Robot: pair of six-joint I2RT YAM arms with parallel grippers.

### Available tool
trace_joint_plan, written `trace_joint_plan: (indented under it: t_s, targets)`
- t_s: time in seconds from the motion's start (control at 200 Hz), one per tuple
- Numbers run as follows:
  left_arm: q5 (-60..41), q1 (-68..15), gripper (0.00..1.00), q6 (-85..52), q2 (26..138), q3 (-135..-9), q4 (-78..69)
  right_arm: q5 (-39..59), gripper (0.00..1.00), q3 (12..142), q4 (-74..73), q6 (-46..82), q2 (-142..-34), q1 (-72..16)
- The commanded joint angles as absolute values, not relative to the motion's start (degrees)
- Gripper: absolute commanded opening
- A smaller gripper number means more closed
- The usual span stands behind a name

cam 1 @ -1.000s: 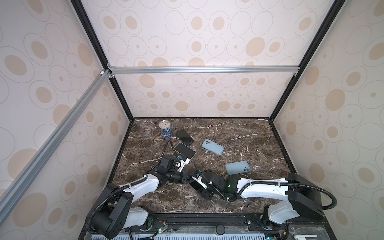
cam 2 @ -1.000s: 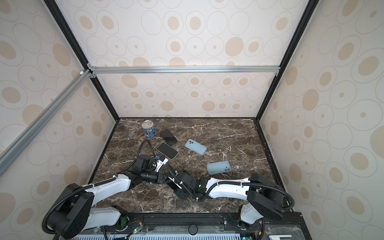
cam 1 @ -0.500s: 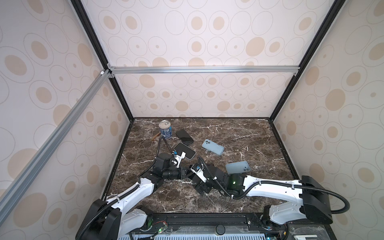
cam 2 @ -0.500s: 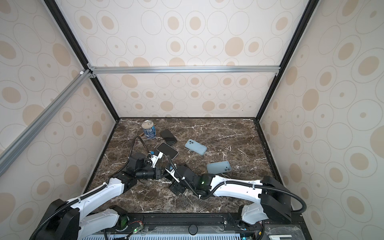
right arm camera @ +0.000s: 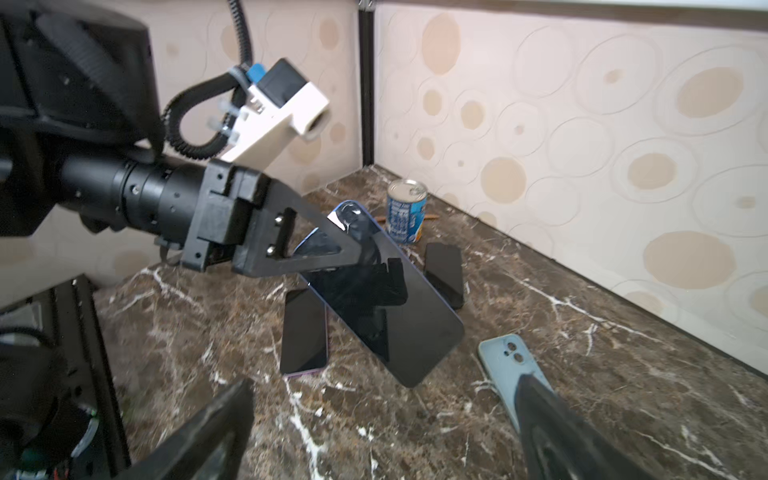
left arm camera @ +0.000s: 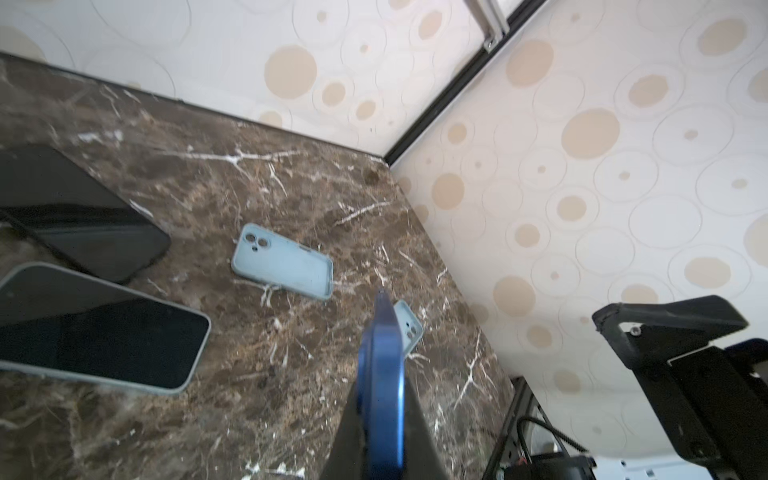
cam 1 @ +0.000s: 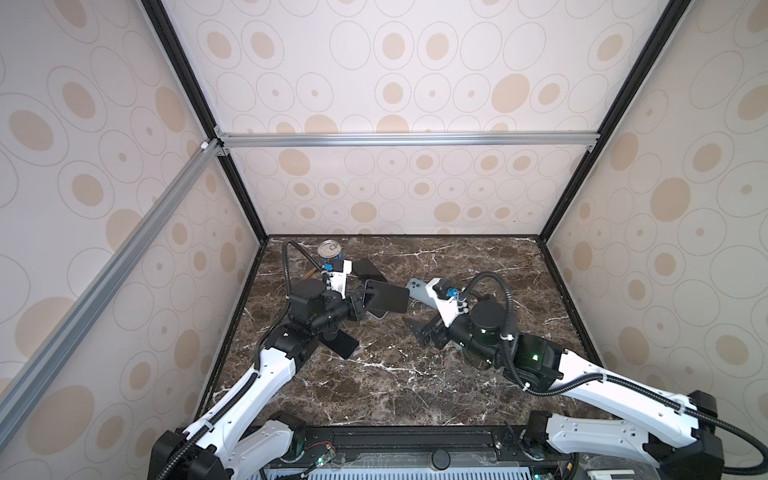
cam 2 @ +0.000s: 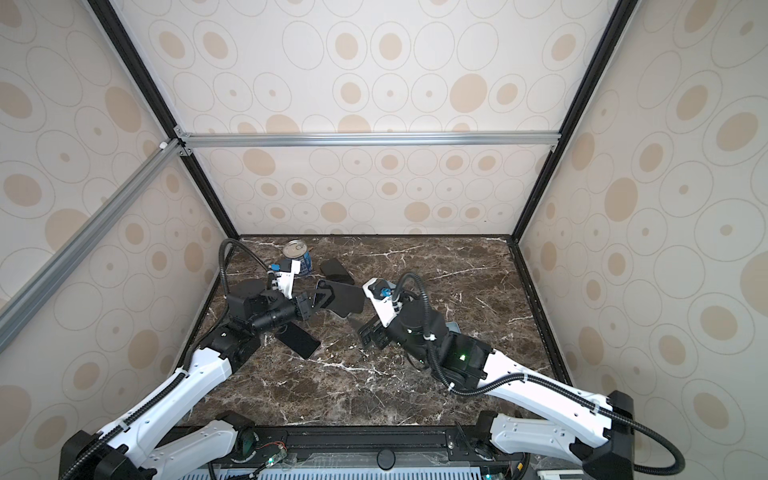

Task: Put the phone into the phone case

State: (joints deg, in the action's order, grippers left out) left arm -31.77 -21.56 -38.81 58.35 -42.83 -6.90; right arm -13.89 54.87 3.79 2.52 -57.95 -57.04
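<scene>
Pinching left gripper: fingers pressed on both faces of phone, at one end.
Can: upright, back left corner of table, near wall.
Purple phone: flat, screen up, partly under left arm.
Black phone: flat, just right of can.
Cased phone: screen up on table, beside black phone, below the held phone in both top views.
Phone: blue edge, dark screen, held off table, tilted, left of centre, not in any case.
Blue case: flat, camera holes up, just right of phone, apart from it.
Right gripper: fingers spread wide, nothing between, above table, facing phone, near blue case.
Second blue case: flat, further right, mostly hidden behind right arm in both top views.
</scene>
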Motion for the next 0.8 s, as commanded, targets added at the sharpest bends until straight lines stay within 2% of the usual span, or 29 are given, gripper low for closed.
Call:
trace_joint_plan:
  t_s: [0.0, 0.095, 0.205, 0.37, 0.53, 0.795]
  targets:
    - [-30.2, -21.2, 0.0, -39.3, 56.7, -46.2, -12.5, -9.2, 0.99, 57.3, 2.8, 5.1, -56.6, -52.2]
    - [-30.3, -21.2, 0.0, -39.4, 55.9, -46.1, -15.1, -2.2, 1.0, 59.7, 4.3, 8.3, -56.3, -46.7]
    - [-31.8, -21.1, 0.0, -39.2, 54.2, -45.5, -19.7, 8.8, 0.92, 61.6, 4.2, 10.8, -57.2, -41.5]
    - [-32.0, -21.2, 0.0, -40.4, 50.2, -42.5, -27.6, 21.5, 0.86, 61.9, 2.1, 14.5, -58.3, -37.6]
    - [-32.7, -21.1, 0.0, -42.7, 47.7, -40.5, -33.4, 28.0, 0.83, 59.2, -2.7, 19.8, -57.0, -35.3]
    - [-34.9, -21.1, 0.0, -47.2, 45.0, -35.8, -43.9, 33.9, 0.86, 59.2, -7.3, 22.1, -58.9, -34.7]
